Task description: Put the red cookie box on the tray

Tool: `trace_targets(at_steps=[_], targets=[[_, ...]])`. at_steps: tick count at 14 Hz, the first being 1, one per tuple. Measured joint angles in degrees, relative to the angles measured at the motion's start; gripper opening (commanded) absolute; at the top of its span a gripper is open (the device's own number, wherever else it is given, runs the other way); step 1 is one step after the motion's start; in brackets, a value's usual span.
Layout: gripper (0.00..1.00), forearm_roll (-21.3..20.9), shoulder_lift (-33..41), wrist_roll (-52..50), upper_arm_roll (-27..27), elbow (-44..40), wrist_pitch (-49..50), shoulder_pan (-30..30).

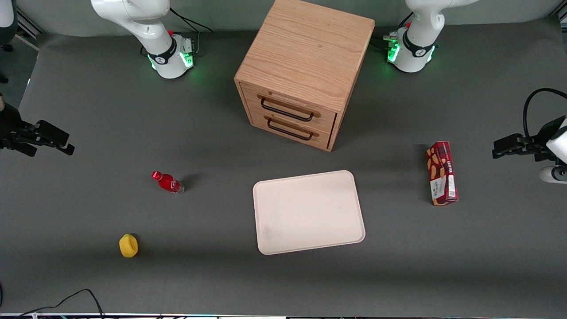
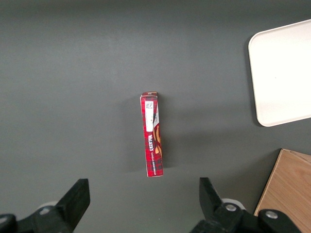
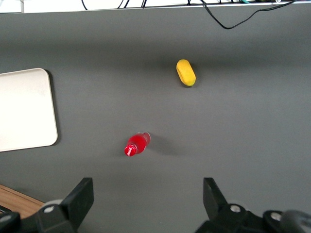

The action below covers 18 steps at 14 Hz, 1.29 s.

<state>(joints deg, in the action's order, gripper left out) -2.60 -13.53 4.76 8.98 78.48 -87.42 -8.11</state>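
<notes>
We see the left arm's end effector point(image 1: 498, 150) hovering above the grey surface point(image 1: 443, 266) at the working arm's end, fingers point(image 2: 77, 196) spread wide and released, grasping nothing. The red cookie box point(image 1: 441, 173) lies on its long narrow side on the surface just beside the end effector, toward the middle of the surface from it, not touching it. In the left wrist view the box point(image 2: 152, 135) sits centred between the two open fingers but apart from them, long axis pointing away from the end effector, white label end farthest from it. The cream tray point(image 1: 308, 212) lies bare on the surface, well apart from the end effector, with the box between them and slightly nearer the front camera than the box; a corner of the tray point(image 2: 279, 73) shows in the wrist view. A wooden two-drawer cabinet point(image 1: 305, 71) stands farther from the front camera than the tray. Toward the parked arm's end, far from the end effector, we see a small red bottle point(image 1: 168, 182) standing and a yellow object point(image 1: 128, 245) lying nearer the front camera
</notes>
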Motion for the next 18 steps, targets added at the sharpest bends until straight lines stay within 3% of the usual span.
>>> trace_targets(at_steps=[9, 18], targets=[[1.0, 0.0, -0.16, -0.05, -0.38, 3.05, -0.4, -0.24], [1.0, -0.01, 1.46, 0.39, -0.96, 31.9, -27.8, -1.79]])
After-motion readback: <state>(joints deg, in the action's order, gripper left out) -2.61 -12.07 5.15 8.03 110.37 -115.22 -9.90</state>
